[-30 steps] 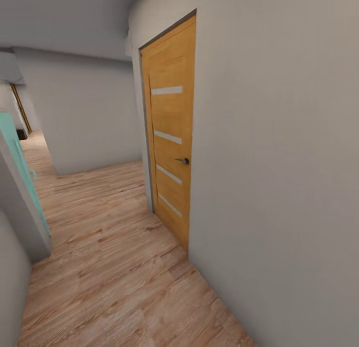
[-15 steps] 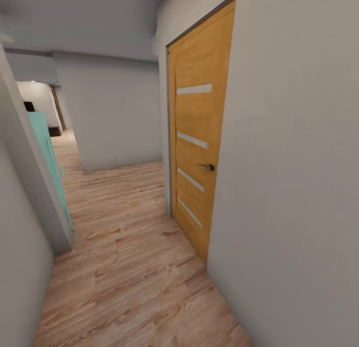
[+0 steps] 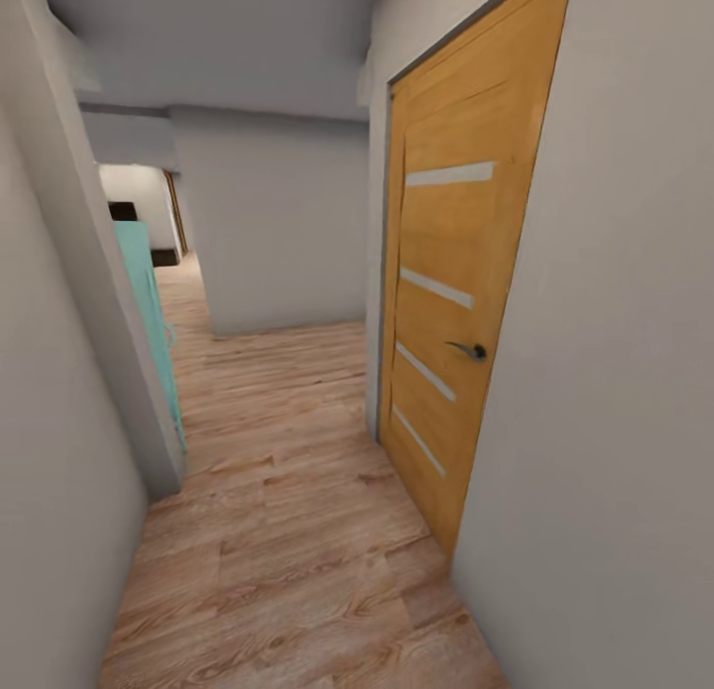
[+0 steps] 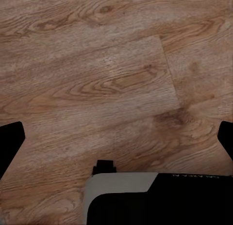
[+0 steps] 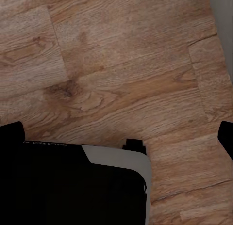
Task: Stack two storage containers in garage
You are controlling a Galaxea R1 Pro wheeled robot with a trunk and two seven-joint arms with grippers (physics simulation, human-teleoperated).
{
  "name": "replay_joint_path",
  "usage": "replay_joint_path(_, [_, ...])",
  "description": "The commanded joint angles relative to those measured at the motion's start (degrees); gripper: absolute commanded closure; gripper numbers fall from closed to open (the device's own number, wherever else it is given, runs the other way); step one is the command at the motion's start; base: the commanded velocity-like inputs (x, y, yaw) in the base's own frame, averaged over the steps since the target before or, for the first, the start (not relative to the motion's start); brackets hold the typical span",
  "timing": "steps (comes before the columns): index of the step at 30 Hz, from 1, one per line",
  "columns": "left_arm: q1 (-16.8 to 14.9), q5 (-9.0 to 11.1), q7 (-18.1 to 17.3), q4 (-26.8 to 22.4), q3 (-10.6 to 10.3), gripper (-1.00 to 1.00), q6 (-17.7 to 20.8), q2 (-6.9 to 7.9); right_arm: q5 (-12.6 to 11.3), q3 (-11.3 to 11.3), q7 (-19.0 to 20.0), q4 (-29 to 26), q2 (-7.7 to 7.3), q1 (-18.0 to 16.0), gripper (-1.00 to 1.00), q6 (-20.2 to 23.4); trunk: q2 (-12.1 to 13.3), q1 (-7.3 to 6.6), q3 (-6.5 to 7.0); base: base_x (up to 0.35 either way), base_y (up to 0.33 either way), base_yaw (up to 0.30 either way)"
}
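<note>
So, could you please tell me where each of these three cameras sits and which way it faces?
Head view: on the head, facing along a hallway with a wooden door and a teal cabinet-like piece; no arms.
Left wrist view: on the left arm, facing down at the plank floor; dark fingertips at the edges.
Right wrist view: likewise, over the plank floor.
All share that floor.

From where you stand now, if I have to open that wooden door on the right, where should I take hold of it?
Probably the dark lever handle, about mid-height near the door's nearer edge. Its lever lies level, pointing down the hall, so come from the corridor side, gripper closing over it from above. The door looks shut in its frame. Both grippers, left and right, hang open over the wood plank floor.
</note>
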Motion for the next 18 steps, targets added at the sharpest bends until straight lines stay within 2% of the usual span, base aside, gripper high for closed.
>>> replay_joint_path(1, [-0.1,0.3,-0.3,0.3,0.1,-1.00,-0.4,0.02,-0.4,0.5,0.2,0.3,-0.01,-0.1,-1.00,-0.4,-0.1,0.06,-0.05,0.326,0.000,0.279])
replay_joint_path(18, [-0.1,0.4,-0.3,0.3,0.1,-1.00,-0.4,0.11,-0.4,0.5,0.2,0.3,-0.01,-0.1,-1.00,-0.4,-0.1,0.06,-0.05,0.326,0.000,0.289])
